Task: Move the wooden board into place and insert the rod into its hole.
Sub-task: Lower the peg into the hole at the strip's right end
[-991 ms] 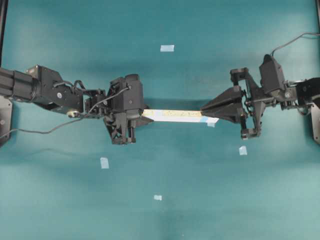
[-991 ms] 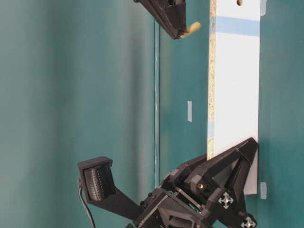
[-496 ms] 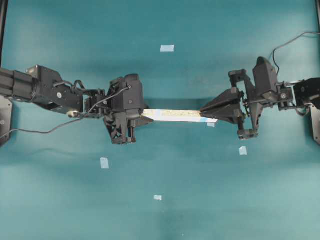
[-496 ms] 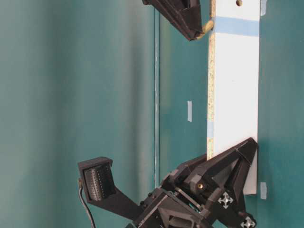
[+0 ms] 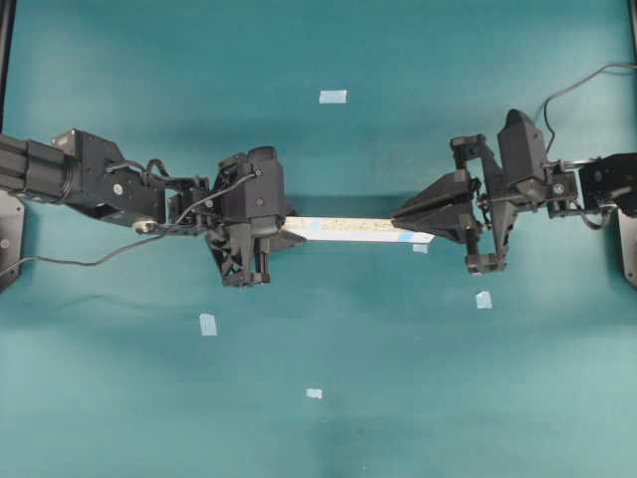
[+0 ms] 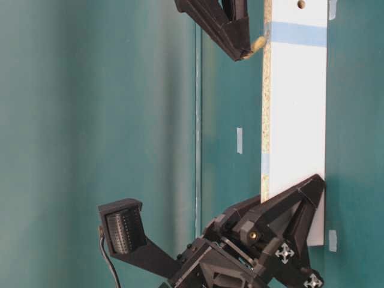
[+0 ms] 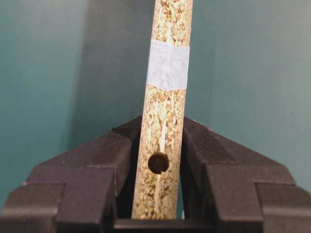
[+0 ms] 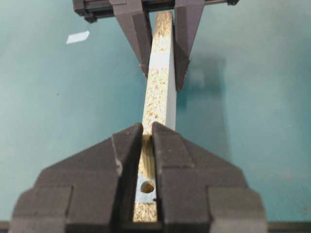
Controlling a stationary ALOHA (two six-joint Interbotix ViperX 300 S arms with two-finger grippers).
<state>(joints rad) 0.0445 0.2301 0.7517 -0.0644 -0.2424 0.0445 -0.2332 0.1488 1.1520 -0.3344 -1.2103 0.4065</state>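
- Left gripper (image 7: 158, 145) clamped on one end of the wooden board (image 5: 348, 229), held on edge above the table (image 5: 398, 398);
- Right gripper (image 8: 146, 138) pinching the rod (image 6: 258, 43); rod tip touching the board's upper edge near the far hole (image 8: 147, 186).

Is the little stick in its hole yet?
Not yet. The left end effector clamps the long speckled particleboard strip on edge. The right end effector pinches the short cream peg just above the board's top edge, near the blue tape. Pushing it into the hole is left.
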